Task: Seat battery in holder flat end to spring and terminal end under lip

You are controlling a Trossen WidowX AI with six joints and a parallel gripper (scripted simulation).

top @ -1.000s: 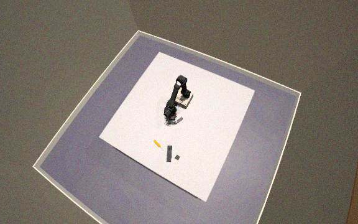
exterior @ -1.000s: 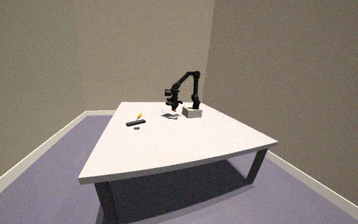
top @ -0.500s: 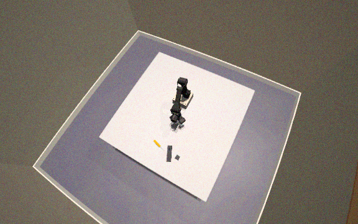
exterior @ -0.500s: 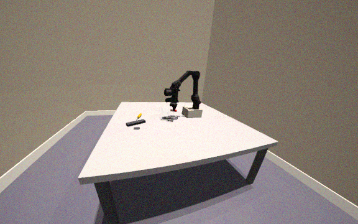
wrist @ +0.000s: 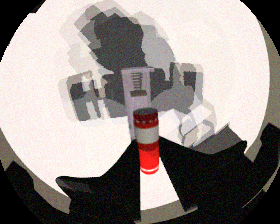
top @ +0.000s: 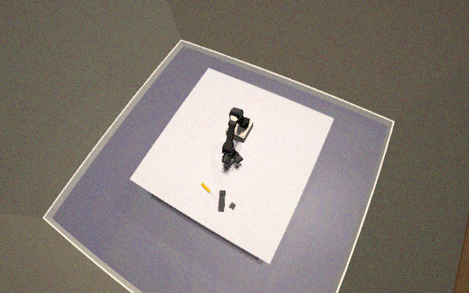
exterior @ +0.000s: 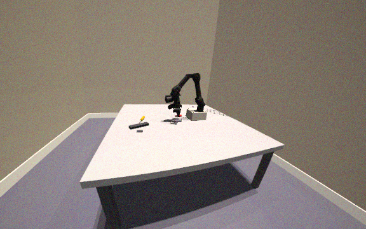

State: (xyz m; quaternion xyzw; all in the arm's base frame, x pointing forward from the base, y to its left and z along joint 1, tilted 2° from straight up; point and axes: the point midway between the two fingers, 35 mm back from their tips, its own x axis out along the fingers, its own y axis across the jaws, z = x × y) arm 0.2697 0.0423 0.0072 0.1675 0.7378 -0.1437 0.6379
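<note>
We see our tool (wrist: 148, 163) closed narrowly on the battery (wrist: 147, 141), a red cylinder with a white band and a striped end, held clear of the table (exterior: 183, 143) and pointing away from the wrist camera. The holder (wrist: 139, 90) lies on the table just past the battery's far end; its coiled spring (wrist: 138, 83) shows as a small ladder shape inside it. Which battery end faces the spring, we cannot tell.

Away from the holder, towards the table edge, lie a yellow item (top: 206, 187), a dark bar (top: 221, 200) and a small dark block (top: 232, 206).

We judge the risks ahead to be these: lowering tilted or off line would jam the battery on the holder's wall, pushing down hard would strain the lip, and releasing too high would let it roll off.
</note>
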